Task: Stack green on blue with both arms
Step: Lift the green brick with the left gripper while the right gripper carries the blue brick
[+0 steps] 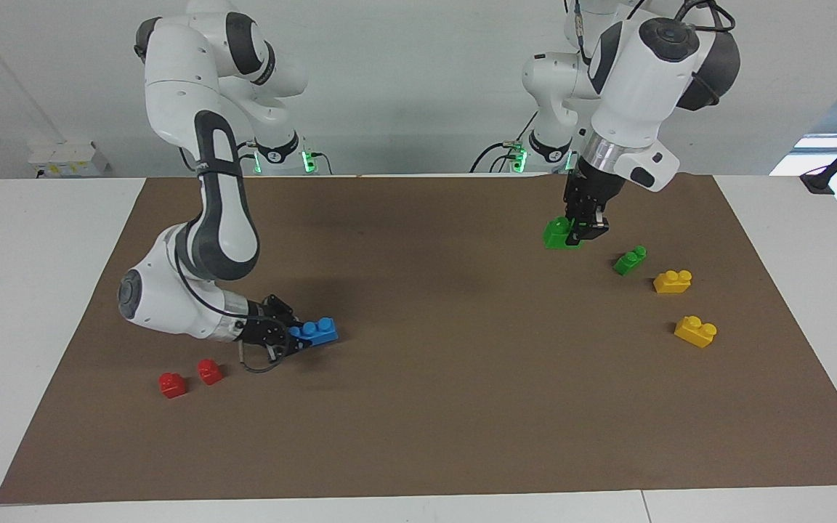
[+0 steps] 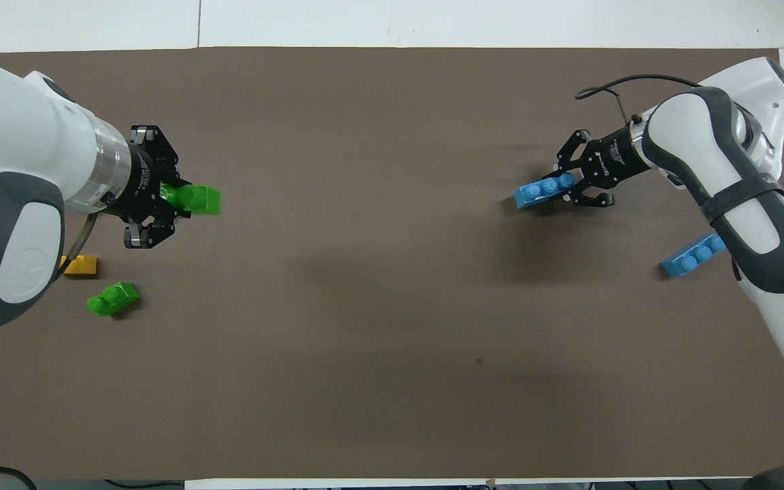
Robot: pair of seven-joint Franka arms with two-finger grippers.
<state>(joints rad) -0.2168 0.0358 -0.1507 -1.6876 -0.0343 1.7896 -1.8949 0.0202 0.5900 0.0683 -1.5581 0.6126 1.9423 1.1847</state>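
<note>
Two green bricks [image 1: 556,234], two blue [image 1: 314,332], two yellow [image 1: 695,331], two red [image 1: 171,384].

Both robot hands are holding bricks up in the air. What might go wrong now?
The left gripper pinches the green brick only at one end, so it might twist or drop. The right gripper also holds the blue brick by one end, tilted, so the studs may not line up when the bricks meet. A dropped green brick could land near the spare green brick.

Facing view: high, across the worktop [image 1: 418,436], looking at both arm bases, fairly far. Overhead view: above the mat, looking almost straight down. Both share the brown mat [image 2: 392,340], half a turn apart.
</note>
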